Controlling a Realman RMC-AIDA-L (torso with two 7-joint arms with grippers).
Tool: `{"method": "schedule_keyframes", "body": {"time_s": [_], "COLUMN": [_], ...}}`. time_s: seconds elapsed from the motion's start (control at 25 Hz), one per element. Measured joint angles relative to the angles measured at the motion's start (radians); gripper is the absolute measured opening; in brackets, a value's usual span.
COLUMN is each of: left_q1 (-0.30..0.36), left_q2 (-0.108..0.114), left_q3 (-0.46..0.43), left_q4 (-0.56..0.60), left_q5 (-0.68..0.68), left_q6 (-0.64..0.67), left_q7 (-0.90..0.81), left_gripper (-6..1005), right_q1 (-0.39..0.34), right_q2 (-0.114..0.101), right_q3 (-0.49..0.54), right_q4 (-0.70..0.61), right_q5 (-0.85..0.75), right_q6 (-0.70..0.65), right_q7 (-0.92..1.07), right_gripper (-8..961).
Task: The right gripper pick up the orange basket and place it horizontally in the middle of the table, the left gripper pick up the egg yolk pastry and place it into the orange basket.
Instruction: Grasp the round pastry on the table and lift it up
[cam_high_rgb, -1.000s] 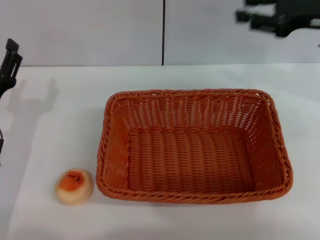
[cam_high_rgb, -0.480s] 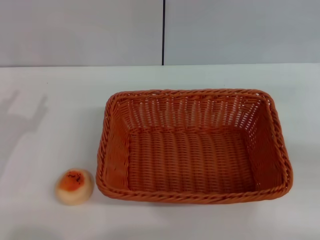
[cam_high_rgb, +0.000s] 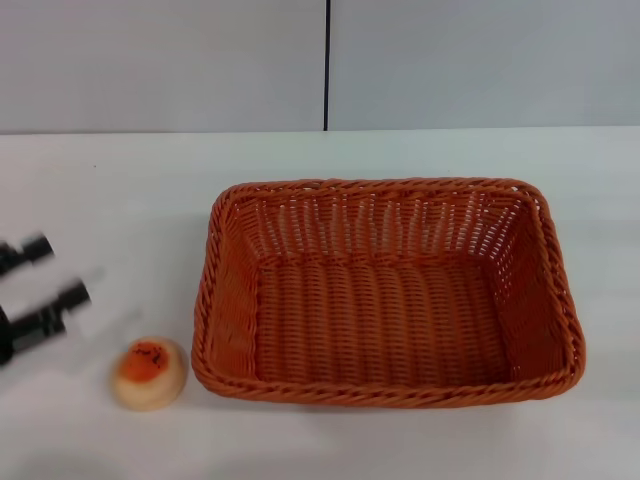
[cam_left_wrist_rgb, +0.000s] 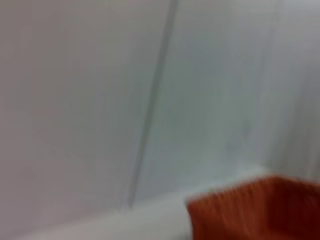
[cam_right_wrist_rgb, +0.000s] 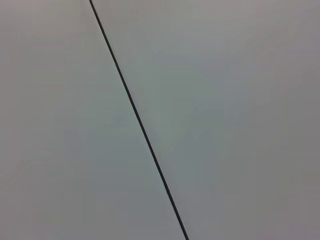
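Swinging back into view at the left edge, my black two-fingered left gripper (cam_high_rgb: 45, 290) is spread open, empty, nearing the small round cream-and-orange egg yolk pastry (cam_high_rgb: 148, 373) on the plain white table (cam_high_rgb: 120, 190). Just beside it, the large rectangular orange woven basket (cam_high_rgb: 388, 290) is already lying horizontally mid-table. Next I judge I am needing to straddle the pastry and close gently.

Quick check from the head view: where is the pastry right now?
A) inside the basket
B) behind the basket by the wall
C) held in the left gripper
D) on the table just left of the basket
D: the pastry sits on the table beside the basket, at its near left corner; the basket is empty, and the left gripper is nearby with nothing in it.
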Motion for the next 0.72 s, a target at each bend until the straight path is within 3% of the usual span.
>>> {"method": "schedule_keyframes", "body": {"time_s": [0.16, 0.4, 0.72], "left_q1": [0.029, 0.072, 0.082], "left_q2": [-0.017, -0.041, -0.075], "left_q3": [0.086, 0.097, 0.134], "left_q4": [0.051, 0.053, 0.057], "left_q5": [0.0, 0.0, 0.0], "left_q6": [-0.017, -0.046, -0.097], "left_q7": [-0.025, 0.009, 0.036], "left_gripper": [783, 774, 750], "right_q1": [0.003, 0.032, 0.068], "right_q2": [-0.008, -0.01, -0.003], "right_q3": [-0.004, -0.008, -0.01], "right_q4": [-0.001, 0.003, 0.005], "right_q5": [-0.008, -0.017, -0.034], "right_q6": [0.027, 0.077, 0.113], "right_q7": [-0.001, -0.002, -0.003], "right_gripper": [433, 433, 433]}}
